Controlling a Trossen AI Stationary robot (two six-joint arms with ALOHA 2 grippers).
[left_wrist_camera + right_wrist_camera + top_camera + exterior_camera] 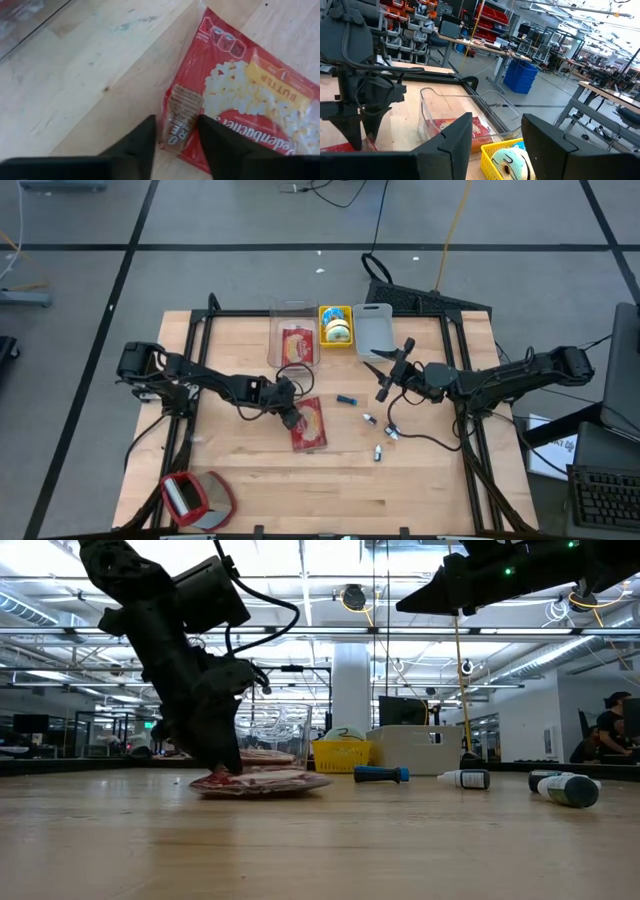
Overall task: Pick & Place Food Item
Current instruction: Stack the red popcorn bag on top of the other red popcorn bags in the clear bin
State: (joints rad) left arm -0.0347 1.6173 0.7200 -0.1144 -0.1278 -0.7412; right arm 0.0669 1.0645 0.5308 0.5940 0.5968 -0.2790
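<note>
A light wooden table seen from above, with two dark robot arms reaching in from either side. Near the middle of the table lies a flat red popcorn packet. The left gripper is down at the packet's edge; the left wrist view shows its jaws set on either side of that edge, the crinkled plastic sitting between them, though whether they press it yet cannot be told. The right gripper hangs above the table to the right of the packet, jaws spread and holding nothing. Beyond the packet, toward the table's back edge, stands a clear plastic bin with another red packet inside, and just beside the bin a yellow basket. A small blue item and several little bottles lie to the packet's right.
</note>
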